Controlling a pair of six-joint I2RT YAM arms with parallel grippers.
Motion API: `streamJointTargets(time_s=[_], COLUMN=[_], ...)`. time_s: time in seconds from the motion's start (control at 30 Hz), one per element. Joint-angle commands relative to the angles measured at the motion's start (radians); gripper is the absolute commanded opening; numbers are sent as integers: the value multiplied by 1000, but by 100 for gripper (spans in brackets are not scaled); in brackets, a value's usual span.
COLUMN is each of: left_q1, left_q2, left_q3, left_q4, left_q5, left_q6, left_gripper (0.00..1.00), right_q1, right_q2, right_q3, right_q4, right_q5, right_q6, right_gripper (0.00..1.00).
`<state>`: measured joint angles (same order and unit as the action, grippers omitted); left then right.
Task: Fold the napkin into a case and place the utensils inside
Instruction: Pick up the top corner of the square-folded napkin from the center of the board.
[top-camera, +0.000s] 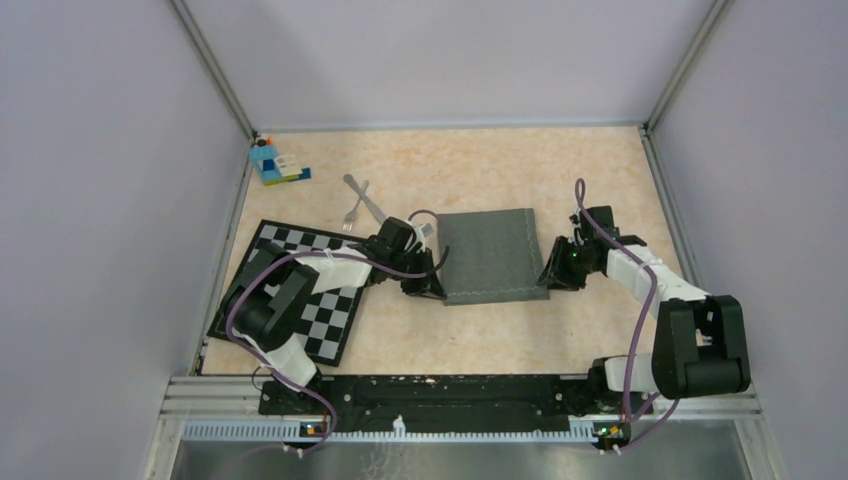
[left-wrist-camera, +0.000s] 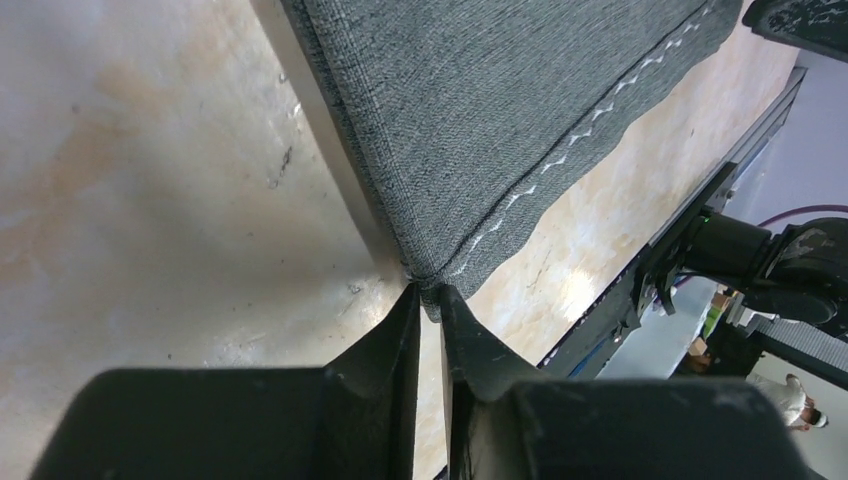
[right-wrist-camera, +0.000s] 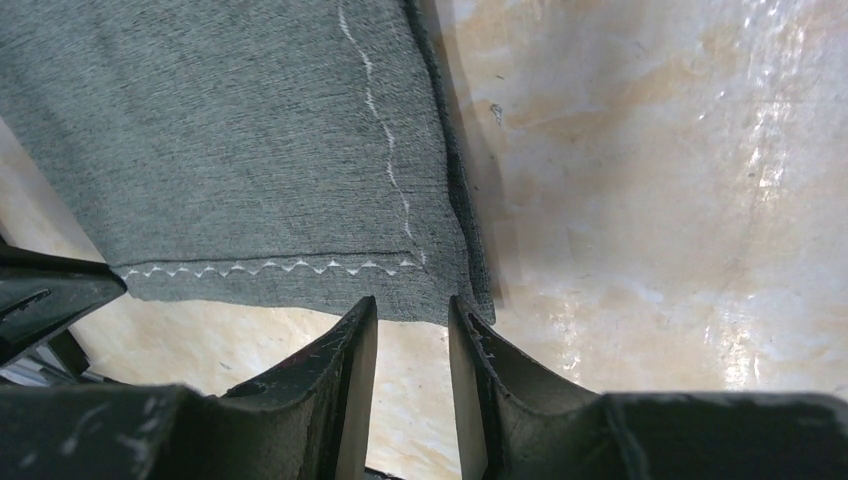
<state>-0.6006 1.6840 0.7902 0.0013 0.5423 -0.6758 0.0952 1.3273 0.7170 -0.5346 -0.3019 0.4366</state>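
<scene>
The dark grey napkin (top-camera: 490, 255) lies flat on the table's middle, its stitched hem along the near and right edges. My left gripper (top-camera: 432, 290) is at the near left corner; in the left wrist view the napkin (left-wrist-camera: 500, 100) corner sits pinched between the tips of the left gripper (left-wrist-camera: 430, 290). My right gripper (top-camera: 550, 278) is at the near right corner. In the right wrist view the right gripper (right-wrist-camera: 412, 305) stands open, its tips just at the napkin (right-wrist-camera: 230, 130) edge with nothing between them. The fork (top-camera: 353, 212) and knife (top-camera: 372, 205) lie crossed behind the left arm.
A black-and-white checkered mat (top-camera: 330, 310) lies at the left under the left arm. A blue toy-brick block (top-camera: 275, 163) sits in the far left corner. Grey walls close in the table on three sides.
</scene>
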Motion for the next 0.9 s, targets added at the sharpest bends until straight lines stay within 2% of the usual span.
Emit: streamJointTargets(time_s=[0.0, 0.13, 0.37, 0.57, 0.6, 0.67, 0.87], left_q1=[-9, -10, -10, -11, -11, -11, -10], left_q2=[-25, -5, -6, -182, -208, -215, -123], left_q3=[-25, -20, -3, -12, -11, -16, -11], left_q4=[26, 26, -30, -53, -45, 4, 73], left_q5=[10, 16, -1, -55, -50, -18, 17], left_q6=[3, 5, 28, 36, 26, -1, -37], left_gripper=[17, 17, 25, 37, 37, 30, 9], right_q1=[-11, -11, -12, -12, -12, -13, -12], right_q2=[3, 5, 4, -3, -2, 3, 22], right_q3=[-11, -13, -9, 3, 2, -4, -8], right_q4=[21, 16, 13, 6, 9, 19, 28], right_q5=[20, 36, 60, 67, 67, 62, 46], right_q6=[21, 29, 29, 18, 19, 19, 16], right_gripper=[32, 32, 33, 33, 33, 33, 33])
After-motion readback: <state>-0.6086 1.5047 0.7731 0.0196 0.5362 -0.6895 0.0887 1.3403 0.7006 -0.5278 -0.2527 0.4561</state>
